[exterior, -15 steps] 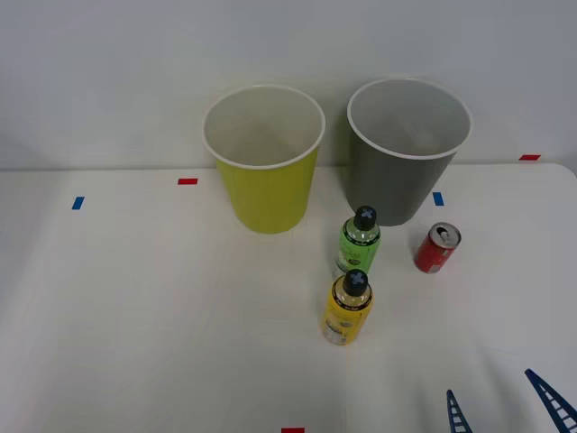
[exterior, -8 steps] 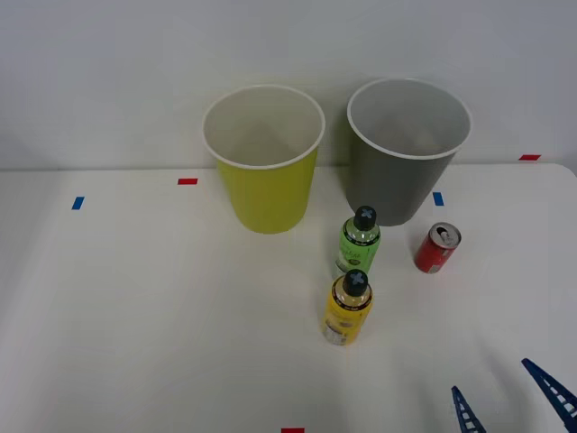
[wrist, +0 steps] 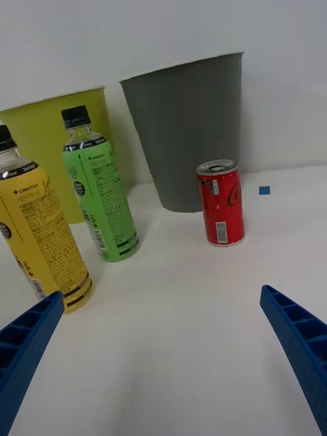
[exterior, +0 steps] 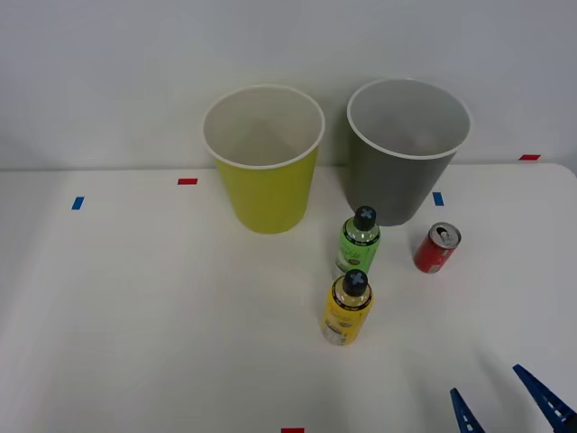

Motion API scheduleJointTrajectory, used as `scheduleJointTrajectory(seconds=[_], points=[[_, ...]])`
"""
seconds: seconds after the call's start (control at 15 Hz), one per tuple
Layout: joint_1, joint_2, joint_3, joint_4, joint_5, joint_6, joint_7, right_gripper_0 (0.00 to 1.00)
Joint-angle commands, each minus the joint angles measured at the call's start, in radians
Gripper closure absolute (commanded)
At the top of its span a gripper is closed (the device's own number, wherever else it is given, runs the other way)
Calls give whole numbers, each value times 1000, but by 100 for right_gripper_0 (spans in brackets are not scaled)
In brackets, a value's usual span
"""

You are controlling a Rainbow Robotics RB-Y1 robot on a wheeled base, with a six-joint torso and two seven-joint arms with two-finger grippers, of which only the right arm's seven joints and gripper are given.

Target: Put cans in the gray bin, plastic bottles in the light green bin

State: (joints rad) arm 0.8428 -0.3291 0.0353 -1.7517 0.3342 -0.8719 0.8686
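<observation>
A red can [exterior: 437, 248] [wrist: 221, 203] stands upright on the white table, just right of the gray bin [exterior: 409, 149] [wrist: 186, 129]. The light green bin [exterior: 264, 158] [wrist: 51, 136] stands left of the gray one. Two black-capped plastic bottles stand in front of the bins: the green-label bottle [exterior: 359, 241] [wrist: 101, 185] and, nearer to me, the yellow-label bottle [exterior: 347, 308] [wrist: 42, 228]. My right gripper [exterior: 505, 404] [wrist: 163, 354] is open at the table's near right, facing the red can with empty fingers [wrist: 300, 340], well short of it.
Small blue tape marks [exterior: 438, 198] and red tape marks [exterior: 187, 181] lie on the table [exterior: 144, 316]. A pale wall rises right behind the bins.
My right gripper has barely moved in the front view. Bottles, can and bins have not moved.
</observation>
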Motion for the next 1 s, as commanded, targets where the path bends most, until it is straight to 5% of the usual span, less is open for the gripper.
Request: scheduleJointTrajectory(seconds=[0.07, 1.0], points=[[-4, 12, -40, 4, 48, 1, -10, 0], [2, 56, -66, 3, 94, 1, -89, 0]])
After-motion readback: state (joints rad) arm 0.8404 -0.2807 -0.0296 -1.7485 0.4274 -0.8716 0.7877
